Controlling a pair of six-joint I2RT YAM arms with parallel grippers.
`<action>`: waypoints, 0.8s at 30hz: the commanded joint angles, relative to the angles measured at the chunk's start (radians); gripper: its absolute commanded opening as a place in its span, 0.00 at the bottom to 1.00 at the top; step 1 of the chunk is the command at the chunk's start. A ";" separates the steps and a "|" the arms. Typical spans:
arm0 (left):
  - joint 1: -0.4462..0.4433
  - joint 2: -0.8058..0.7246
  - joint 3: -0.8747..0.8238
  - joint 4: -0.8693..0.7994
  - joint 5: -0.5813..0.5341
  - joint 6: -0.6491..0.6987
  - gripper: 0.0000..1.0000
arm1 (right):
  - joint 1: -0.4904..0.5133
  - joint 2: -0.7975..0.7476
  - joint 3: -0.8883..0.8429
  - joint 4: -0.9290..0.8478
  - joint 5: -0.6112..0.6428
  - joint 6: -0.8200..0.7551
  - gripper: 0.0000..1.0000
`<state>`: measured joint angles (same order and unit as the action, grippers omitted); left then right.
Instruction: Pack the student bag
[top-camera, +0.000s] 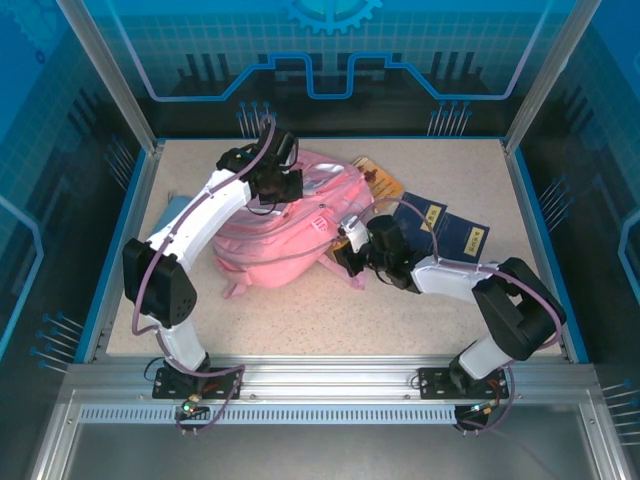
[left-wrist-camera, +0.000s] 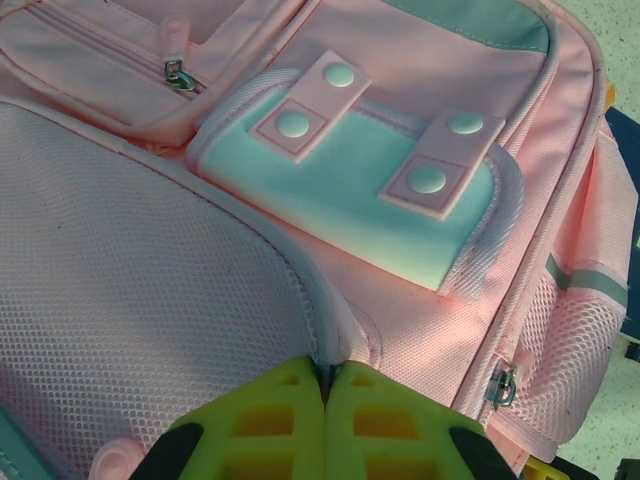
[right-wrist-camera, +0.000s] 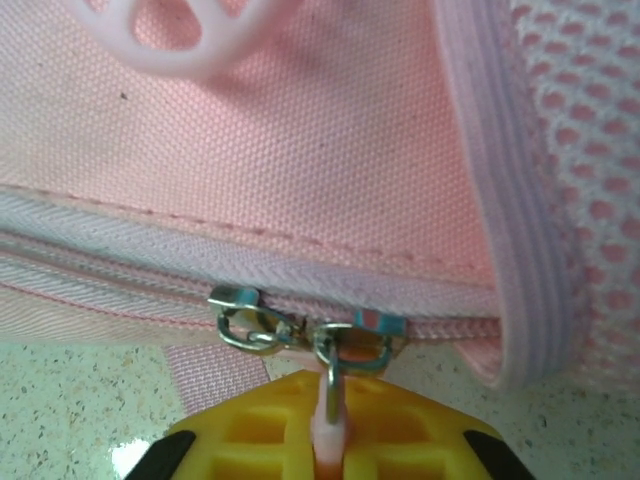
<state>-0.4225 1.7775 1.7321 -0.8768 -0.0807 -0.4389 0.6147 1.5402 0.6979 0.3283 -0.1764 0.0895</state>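
Left gripper (left-wrist-camera: 325, 390) sits over the far-left part of the bag (top-camera: 285, 240). Its yellow-green fingers (left-wrist-camera: 270, 420) are pressed together, and the pale piping of a seam runs straight into the slit between them. It looks like a pinch on that seam, and I judge it is there to anchor the soft fabric so the bag does not slide or bunch when the zip is worked. From this wrist the bag spreads away from the fingertips: a mesh panel to the left, and beyond it a mint pocket flap with two snap tabs.

The bag lies flat in the middle of the table (top-camera: 300, 320), between the two arms, with its straps trailing toward the near edge.

Right gripper (right-wrist-camera: 328, 410) is at the bag's near-right edge, held clear of the table. Its jaws are closed on the pink zip pull (right-wrist-camera: 331, 428), whose metal link rises to one of two sliders (right-wrist-camera: 365, 330) that meet on the closed zip. The bag's side wall stands directly beyond the fingertips, touching distance. Holding the tab rather than the slider gives a firm line of pull along the zip track, so opening the compartment seems to be the step in hand.

Right of the bag, dark blue books (top-camera: 450, 228) lie just beside it on the table, presumably waiting to go in.
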 joint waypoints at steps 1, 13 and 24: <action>0.004 -0.012 0.012 0.133 0.003 -0.020 0.00 | -0.011 -0.075 -0.055 0.012 0.005 0.030 0.23; 0.005 -0.065 -0.009 0.124 0.098 0.127 0.00 | -0.027 -0.110 -0.088 -0.015 0.090 -0.043 0.31; 0.007 -0.075 -0.009 0.117 0.147 0.156 0.00 | -0.061 0.000 -0.016 0.059 0.101 -0.075 0.25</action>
<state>-0.4213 1.7771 1.7081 -0.8150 0.0113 -0.3225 0.5785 1.5188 0.6510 0.3408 -0.0853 0.0303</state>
